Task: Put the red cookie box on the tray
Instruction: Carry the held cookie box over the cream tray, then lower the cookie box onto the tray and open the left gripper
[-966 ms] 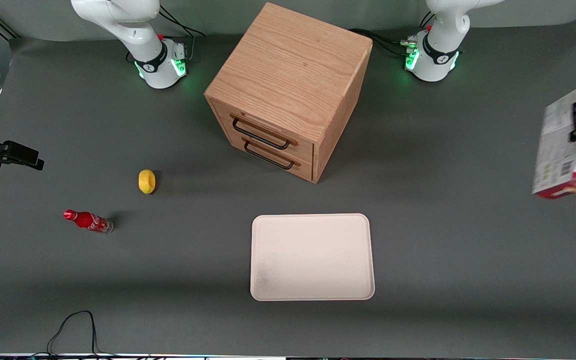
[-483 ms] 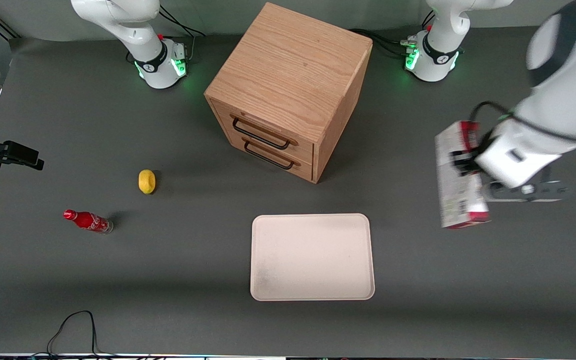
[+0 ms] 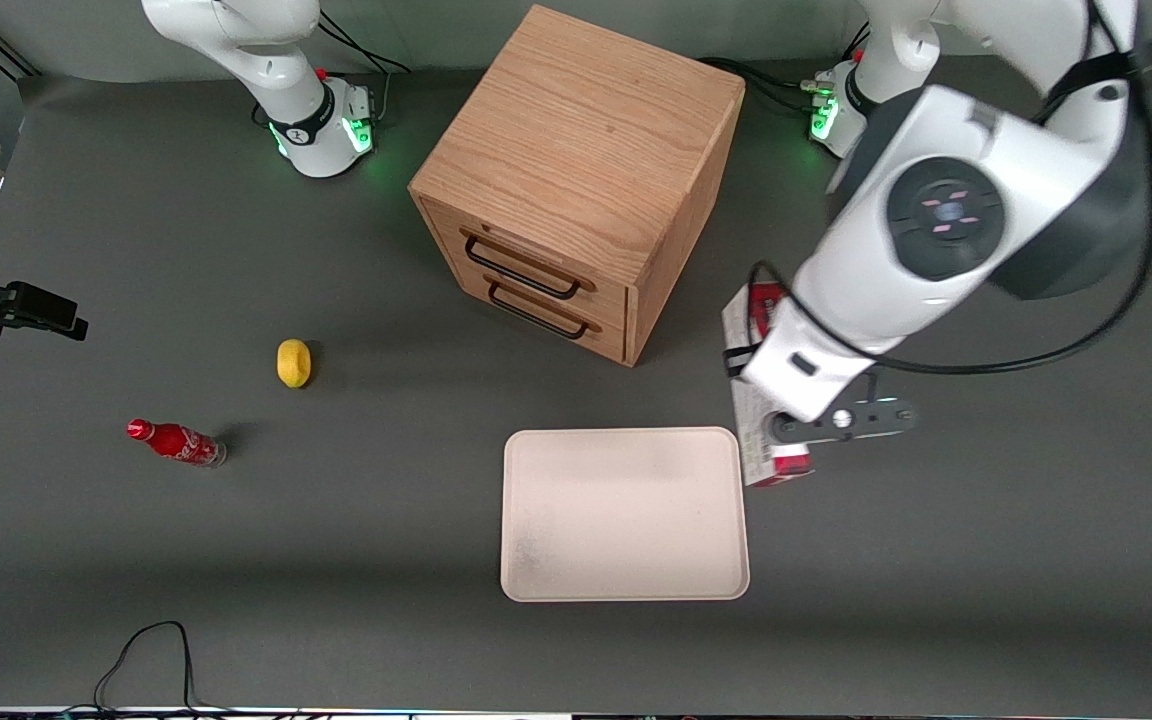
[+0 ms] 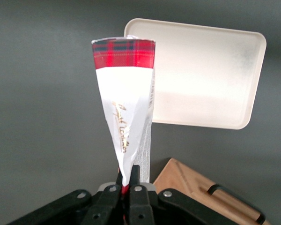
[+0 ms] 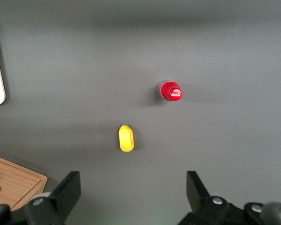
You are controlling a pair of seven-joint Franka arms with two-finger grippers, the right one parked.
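So in the last 1 second I've swung my claw (image 4: 128, 185) a long way in from the working arm's end of the tabletop (image 3: 936, 560) — it's clamped on the red cookie box (image 3: 758, 440), pinching one thin end so the box hangs edge-on below it. A moment back the box was way out at the edge of the front view; now it's in the air just beside the tray (image 3: 624, 515), by the tray corner nearest the wooden drawer cabinet (image 3: 576, 170). From my wrist cam the box's far end overlaps the tray's rim. So the carry looks mostly done — not over the middle of the tray yet, so I'd guess a bit more travel inward, then lower and let go.
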